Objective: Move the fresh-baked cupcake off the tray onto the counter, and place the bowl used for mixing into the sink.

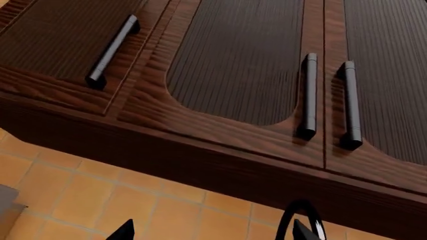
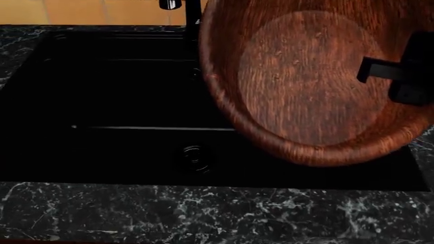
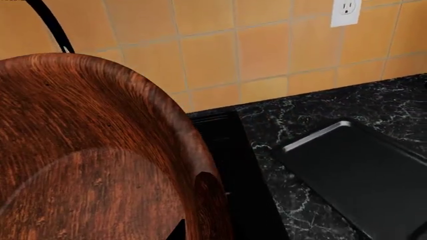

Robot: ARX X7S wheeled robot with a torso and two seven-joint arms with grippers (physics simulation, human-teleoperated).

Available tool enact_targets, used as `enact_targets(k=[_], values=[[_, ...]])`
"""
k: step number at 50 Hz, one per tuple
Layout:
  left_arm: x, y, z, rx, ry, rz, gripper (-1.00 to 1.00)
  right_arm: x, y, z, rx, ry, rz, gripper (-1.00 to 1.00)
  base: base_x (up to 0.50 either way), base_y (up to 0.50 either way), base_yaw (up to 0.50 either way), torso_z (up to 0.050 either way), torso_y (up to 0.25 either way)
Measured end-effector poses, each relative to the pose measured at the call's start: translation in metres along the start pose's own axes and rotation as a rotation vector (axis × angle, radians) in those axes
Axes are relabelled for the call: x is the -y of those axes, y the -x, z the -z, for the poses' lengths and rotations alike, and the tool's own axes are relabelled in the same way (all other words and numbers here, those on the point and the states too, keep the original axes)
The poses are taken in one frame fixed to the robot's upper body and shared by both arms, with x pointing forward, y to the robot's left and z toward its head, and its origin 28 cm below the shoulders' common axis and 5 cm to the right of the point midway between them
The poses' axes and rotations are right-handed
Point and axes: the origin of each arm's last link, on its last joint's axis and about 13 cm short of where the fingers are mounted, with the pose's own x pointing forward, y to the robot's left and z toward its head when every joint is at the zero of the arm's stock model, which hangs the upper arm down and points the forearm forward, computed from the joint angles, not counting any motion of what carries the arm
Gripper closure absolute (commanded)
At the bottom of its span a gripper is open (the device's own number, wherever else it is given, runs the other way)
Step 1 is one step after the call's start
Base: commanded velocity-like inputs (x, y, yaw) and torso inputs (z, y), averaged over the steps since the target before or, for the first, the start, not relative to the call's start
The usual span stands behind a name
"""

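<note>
You've got the sink point(image 2: 101, 101) on the left, and the bowl point(image 2: 305, 86) hanging tilted over its right half, off the basin floor. It's a thick-walled, reddish-brown grained thing, probably stiff, heavyish and a bit slick, so the rim's your best hold. The right gripper point(image 2: 400, 73) pinches that rim, fingers closed on the wall. The left gripper point(image 1: 210, 231) sits spread and empty. The tray point(image 3: 360, 170) looks bare.

Light is soft and even across all three rendered views, with no blur and nothing out of focus. The matte black rectangular sink basin point(image 2: 122, 101) swallows detail in near-total darkness, while the large reddish-brown wooden bowl point(image 2: 318, 86) shows crisp grain. The orange wall tiles point(image 3: 267, 45) glow brightly without glare.
</note>
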Motion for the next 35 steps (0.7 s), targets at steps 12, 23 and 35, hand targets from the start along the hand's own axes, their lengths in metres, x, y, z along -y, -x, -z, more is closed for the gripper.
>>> enact_targets(k=[12,23,35], values=[[0.0,0.0,0.0,-0.002,-0.005,0.0,-1.0,0.01,-0.012,0.024,-0.038,-0.035,0.03,1.0,0.0,0.0,0.0,0.0,0.0],[0.0,0.0,0.0,-0.003,-0.007,-0.001,-1.0,0.009,-0.021,0.034,-0.06,-0.016,0.027,1.0,0.47,0.16,0.0,0.0,0.0],[0.0,0.0,0.001,-0.003,-0.011,0.002,-1.0,0.005,-0.029,0.043,-0.092,0.006,0.016,1.0,0.27,0.17,0.0,0.0,0.001]])
